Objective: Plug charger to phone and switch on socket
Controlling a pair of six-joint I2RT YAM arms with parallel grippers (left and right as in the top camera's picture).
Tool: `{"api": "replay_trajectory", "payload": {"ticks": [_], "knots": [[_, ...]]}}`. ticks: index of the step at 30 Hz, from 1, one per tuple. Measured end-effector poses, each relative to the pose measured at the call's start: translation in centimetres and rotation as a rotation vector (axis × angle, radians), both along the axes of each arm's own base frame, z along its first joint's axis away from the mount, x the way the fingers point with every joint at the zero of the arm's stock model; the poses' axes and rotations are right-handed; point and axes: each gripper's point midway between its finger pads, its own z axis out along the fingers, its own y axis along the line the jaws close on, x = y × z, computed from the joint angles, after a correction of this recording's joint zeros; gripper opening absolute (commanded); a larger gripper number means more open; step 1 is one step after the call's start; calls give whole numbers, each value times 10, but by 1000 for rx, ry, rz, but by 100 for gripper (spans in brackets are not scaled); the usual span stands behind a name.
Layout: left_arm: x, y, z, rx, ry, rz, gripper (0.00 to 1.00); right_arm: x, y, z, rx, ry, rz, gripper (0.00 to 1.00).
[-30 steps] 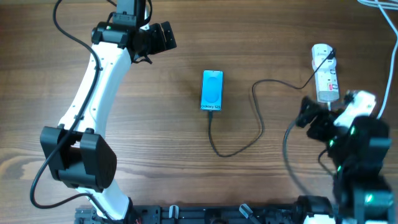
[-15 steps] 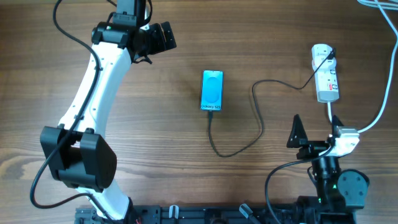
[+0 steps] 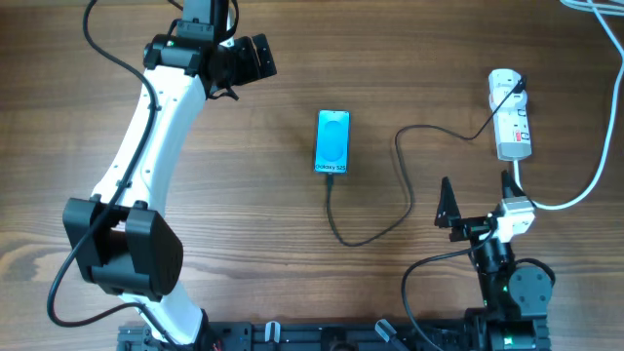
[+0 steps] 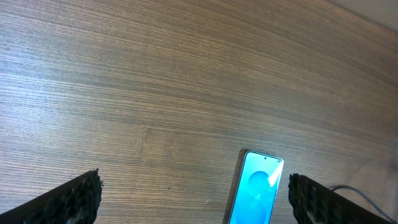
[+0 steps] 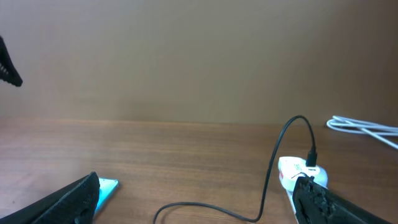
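Phone (image 4: 255, 190) cropped below; charger (image 3: 330, 200) tip indistinct.

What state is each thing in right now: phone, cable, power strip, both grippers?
phone: flat on the table, screen lit.
charger: one end at the phone's lower edge, apparently plugged in; other end plugged into the socket.
socket: charger plug in it; switch position cannot be told.
left gripper: open, empty.
right gripper: open, empty.
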Motion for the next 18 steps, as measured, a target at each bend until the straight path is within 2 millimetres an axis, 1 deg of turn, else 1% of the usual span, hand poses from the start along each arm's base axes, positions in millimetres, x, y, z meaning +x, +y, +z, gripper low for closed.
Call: {"api": "replay_trajectory", "payload": {"ticks": [1,3,4,18], "knots": [[0,0,0,0,0,0,100,0,0,-2,-13,7,0,100],[0,0,0,0,0,0,100,0,0,-14,-36,53,-1,100],[0,0,0,0,0,0,100,0,0,-17,-44,63,-1,100],[0,0,0,0,0,0,100,0,0,-17,-60,62,-1,100]]}}
